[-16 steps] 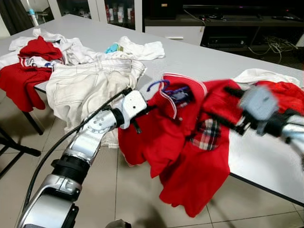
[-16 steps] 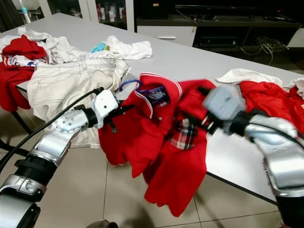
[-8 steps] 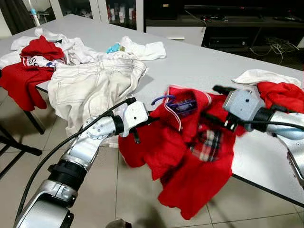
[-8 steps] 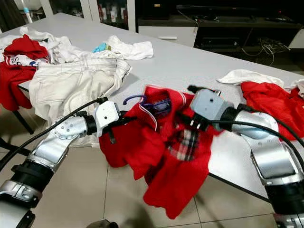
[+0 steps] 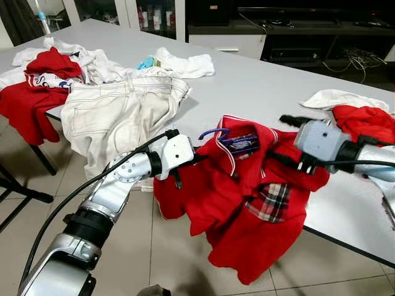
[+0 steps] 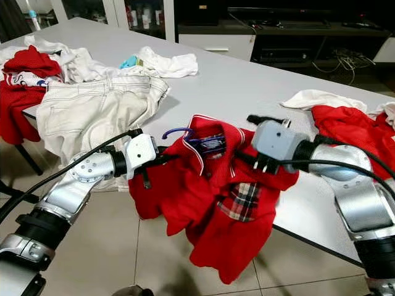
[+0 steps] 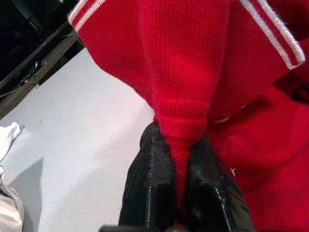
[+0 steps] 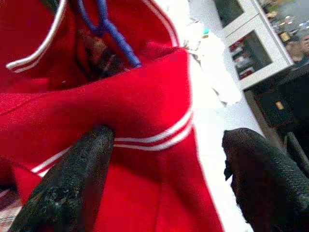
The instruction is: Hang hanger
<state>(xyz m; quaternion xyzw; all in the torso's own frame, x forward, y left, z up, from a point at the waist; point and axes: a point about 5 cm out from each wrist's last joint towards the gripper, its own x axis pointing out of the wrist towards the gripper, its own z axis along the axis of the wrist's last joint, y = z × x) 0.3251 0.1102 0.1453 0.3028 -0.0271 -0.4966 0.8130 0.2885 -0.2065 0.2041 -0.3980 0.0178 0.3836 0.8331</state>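
The hanger (image 5: 217, 132) is blue/purple plastic, its hook poking out of the collar of a red polo shirt (image 5: 247, 203) with white-striped trim and a plaid inner patch. The shirt is bunched up, draping off the counter (image 5: 259, 80) edge toward the floor.

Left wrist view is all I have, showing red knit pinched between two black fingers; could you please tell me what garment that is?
Observer: A red shirt with white-striped collar, draped over the table edge, held by the left pincer.
Operator: Thank you; is a hanger in it?
Observer: Yes, a blue hanger hook pokes from the collar.
Operator: And where is the right pincer, please?
Observer: The right pincer is open, its fingers straddling the shirt's other shoulder.
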